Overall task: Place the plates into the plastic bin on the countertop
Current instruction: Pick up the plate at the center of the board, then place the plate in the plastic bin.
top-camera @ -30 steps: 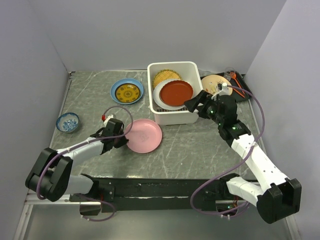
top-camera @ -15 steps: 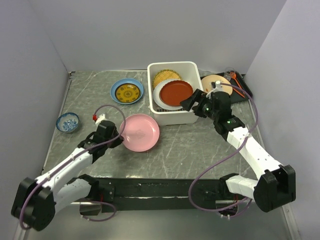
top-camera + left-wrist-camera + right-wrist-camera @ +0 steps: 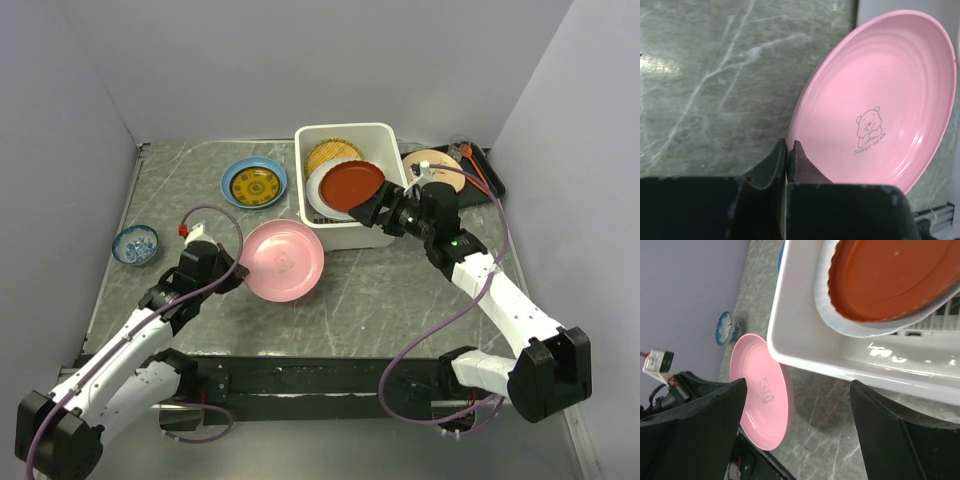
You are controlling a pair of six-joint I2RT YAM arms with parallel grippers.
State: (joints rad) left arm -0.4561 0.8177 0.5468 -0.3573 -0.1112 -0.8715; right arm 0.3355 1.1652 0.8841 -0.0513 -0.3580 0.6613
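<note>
At the near left corner of the plastic bin (image 3: 345, 232), outside it, the pink plate (image 3: 875, 100) was held by its rim in the left end effector (image 3: 788, 150), jaws pinched shut on the edge and the plate tilted over the counter (image 3: 400, 290). Right end effector (image 3: 372, 212) stood with jaws spread wide and gripping nothing, poised at the bin's near wall beside the red plate (image 3: 352, 185). That red plate lay inside the bin on a white plate (image 3: 318, 195), with a yellow lattice plate (image 3: 330, 153) behind them. A blue plate (image 3: 254, 183) sat on the counter left of the bin, and a cream plate (image 3: 425, 165) lay to its right. Step in hand, as judged: carrying the pink plate to the bin. The next move called for passing it to the right end effector, closing those jaws on it, then releasing the left. Only writing found: under a small bear drawing on the pink plate, lettering that probably read "SWEET BEAR", the second word too fine to confirm.
</note>
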